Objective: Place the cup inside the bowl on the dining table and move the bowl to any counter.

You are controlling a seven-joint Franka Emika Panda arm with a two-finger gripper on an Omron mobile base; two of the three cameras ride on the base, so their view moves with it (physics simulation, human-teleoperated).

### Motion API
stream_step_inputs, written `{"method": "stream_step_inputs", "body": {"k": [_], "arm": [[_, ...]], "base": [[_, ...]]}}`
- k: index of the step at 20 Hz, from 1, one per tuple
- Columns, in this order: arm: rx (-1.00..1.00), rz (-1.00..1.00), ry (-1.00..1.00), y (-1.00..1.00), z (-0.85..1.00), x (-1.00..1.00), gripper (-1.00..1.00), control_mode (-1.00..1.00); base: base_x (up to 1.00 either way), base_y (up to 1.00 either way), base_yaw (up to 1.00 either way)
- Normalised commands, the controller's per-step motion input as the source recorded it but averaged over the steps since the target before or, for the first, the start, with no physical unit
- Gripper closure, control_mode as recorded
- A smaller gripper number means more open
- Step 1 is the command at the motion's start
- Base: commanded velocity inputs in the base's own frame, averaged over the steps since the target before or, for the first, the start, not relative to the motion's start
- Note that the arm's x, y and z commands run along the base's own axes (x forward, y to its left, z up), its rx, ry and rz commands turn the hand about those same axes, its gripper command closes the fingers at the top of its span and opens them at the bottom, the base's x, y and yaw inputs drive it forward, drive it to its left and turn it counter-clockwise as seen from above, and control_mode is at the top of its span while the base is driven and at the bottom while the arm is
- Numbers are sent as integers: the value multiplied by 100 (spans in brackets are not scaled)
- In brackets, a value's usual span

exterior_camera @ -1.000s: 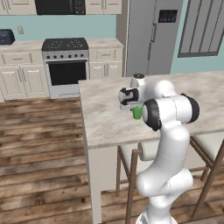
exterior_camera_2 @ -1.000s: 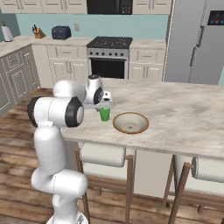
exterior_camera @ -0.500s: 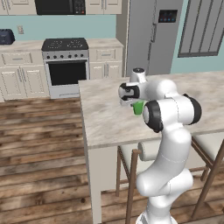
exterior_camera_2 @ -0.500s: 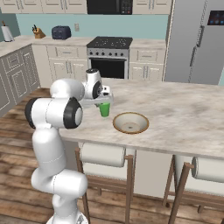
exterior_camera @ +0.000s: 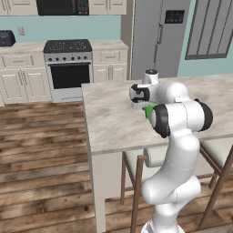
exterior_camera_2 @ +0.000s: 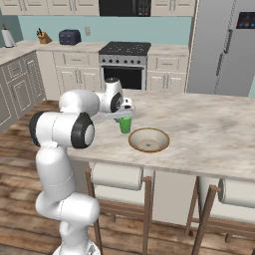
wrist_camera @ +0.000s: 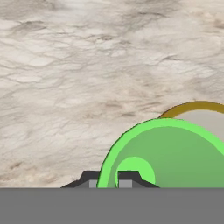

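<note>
My gripper (exterior_camera_2: 124, 116) is shut on the rim of the bright green cup (exterior_camera_2: 125, 125) and holds it just above the dining table (exterior_camera_2: 209, 134). The tan-rimmed bowl (exterior_camera_2: 149, 140) sits on the table close to the cup's right. In the left base view the cup (exterior_camera: 148, 110) peeks out from behind my arm's elbow, and the bowl is hidden there. In the hand view the cup (wrist_camera: 168, 153) fills the lower right, with the gripper (wrist_camera: 109, 179) pinching its rim, one fingertip inside and one outside. An arc of the bowl's rim (wrist_camera: 197, 106) shows just past it.
Wooden stools (exterior_camera_2: 117, 182) stand along the table's near side. A stove (exterior_camera_2: 124, 62) sits between cream cabinets on the far wall, with a toaster (exterior_camera_2: 69, 36) on that counter. A steel fridge (exterior_camera_2: 224, 45) stands at the back right. Wood floor lies left of the table.
The gripper has lifted the cup slightly off the table and carried it a little toward the bowl. The bowl has stayed put.
</note>
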Motion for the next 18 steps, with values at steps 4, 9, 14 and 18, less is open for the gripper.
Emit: {"method": "stream_step_inputs", "body": {"k": [4,9,14,18], "arm": [[0,0,0,-35,7,-10,100,-100],[0,0,0,-34,2,-5,100,-100],[0,0,0,-36,0,0,100,-100],[0,1,0,-37,0,0,100,-100]], "base": [[0,0,0],[0,0,0],[0,0,0],[0,0,0]]}}
